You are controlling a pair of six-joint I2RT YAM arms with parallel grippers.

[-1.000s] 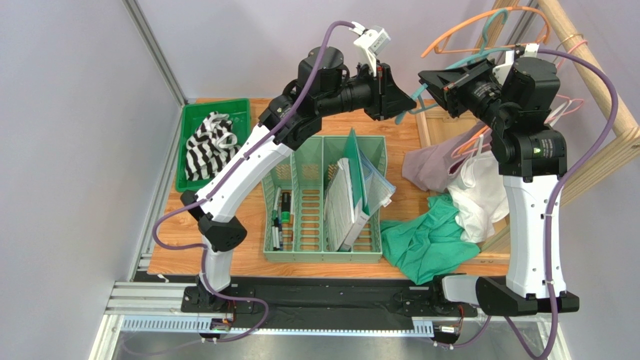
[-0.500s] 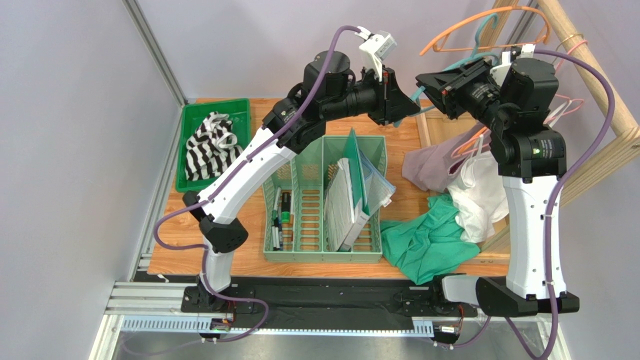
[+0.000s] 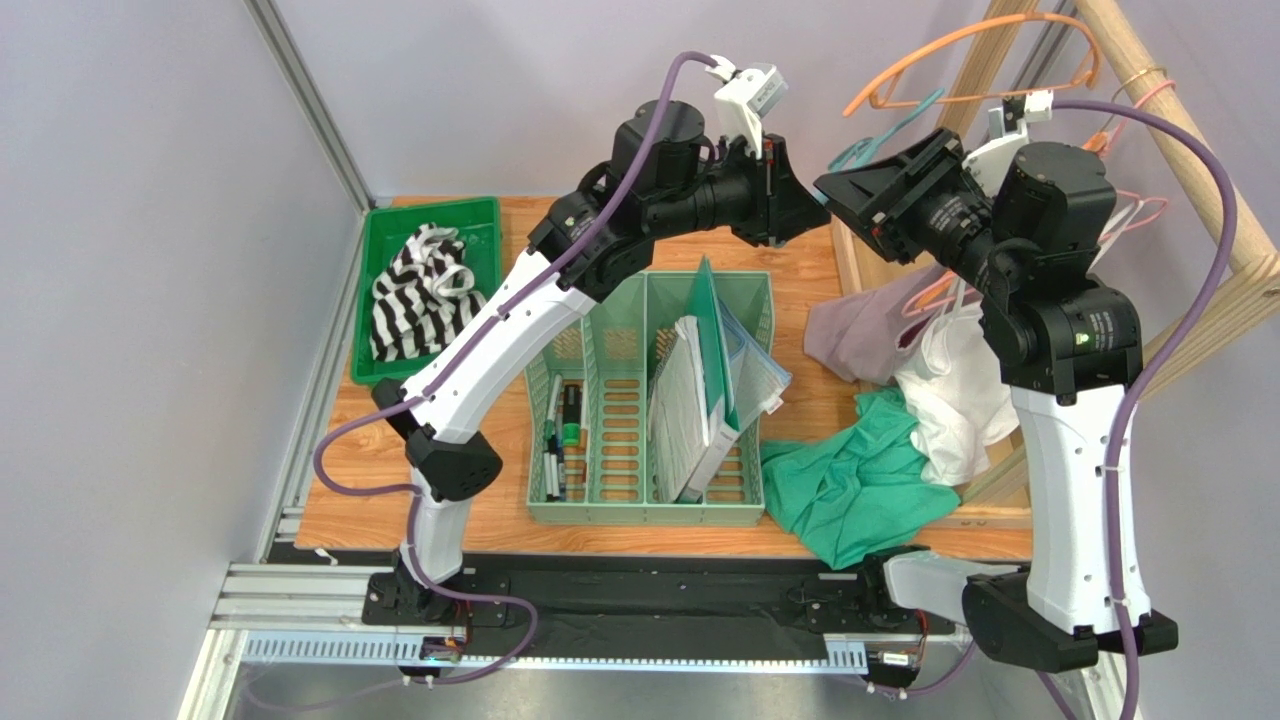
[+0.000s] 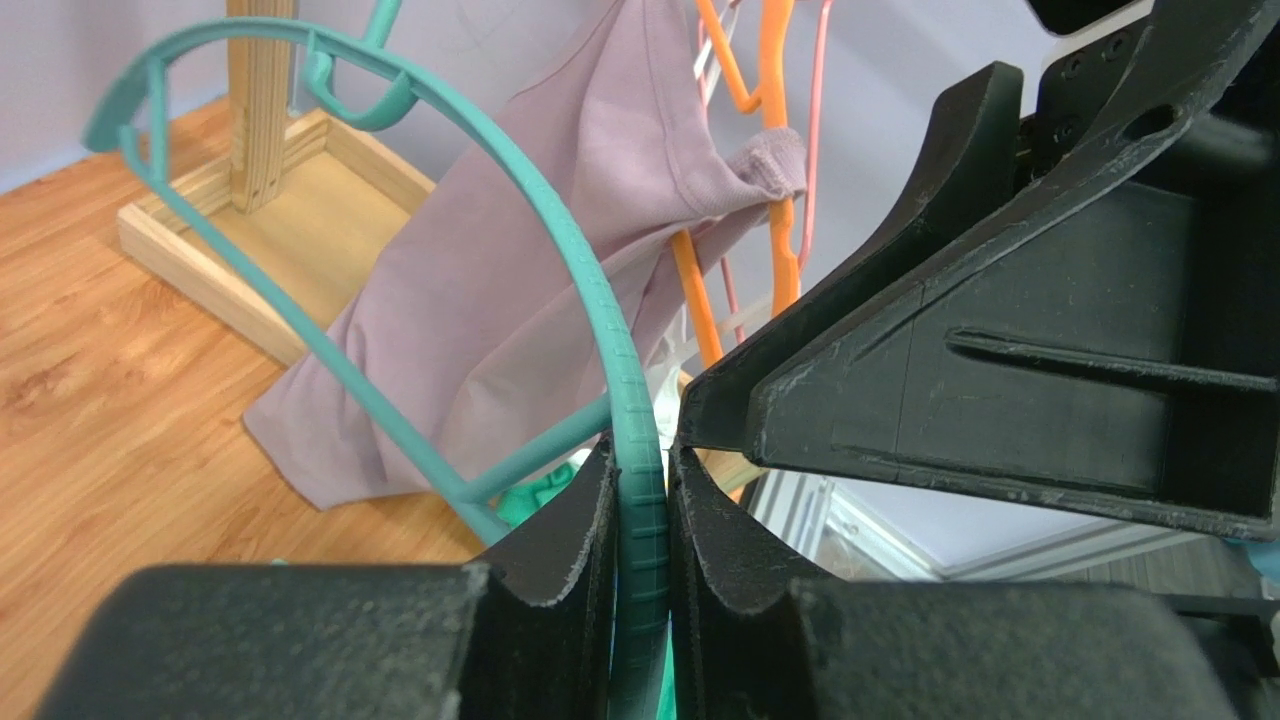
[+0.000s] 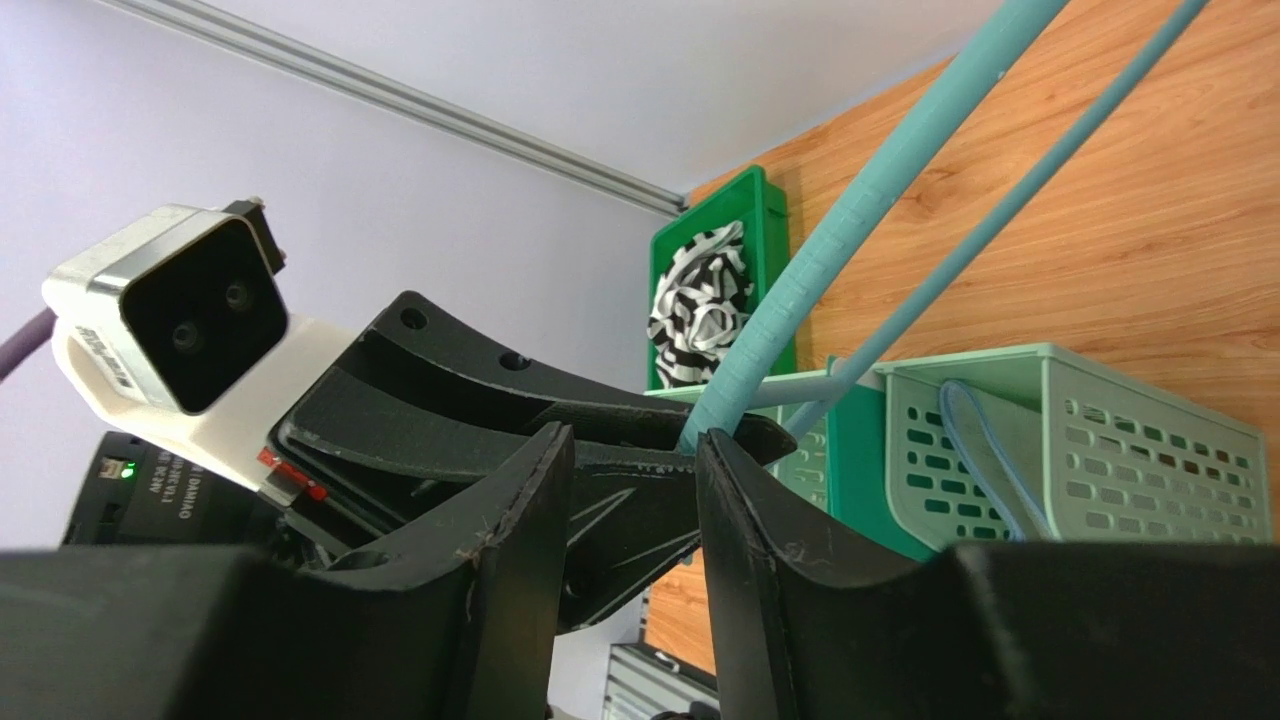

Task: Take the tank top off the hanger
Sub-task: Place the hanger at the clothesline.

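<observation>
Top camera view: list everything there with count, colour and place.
table: one, wood, underneath
rack: one, pale wood, far right
orange hangers: two, orange, on rack
pink hanger: at least one, pink, on rack
teal hanger: one, teal, between tools
mauve garment: one, mauve, on orange hanger
white garment: one, white, under rack
green garment: one, green, table's right
bin: one, green, far left
striped cloth: one, black-white, in bin
organizer: one, mint, centre
papers: several, white, organizer's right compartment
pens: few, dark, organizer's left compartment
left tool: one, black, shut on teal hanger
right tool: one, black, open
</observation>
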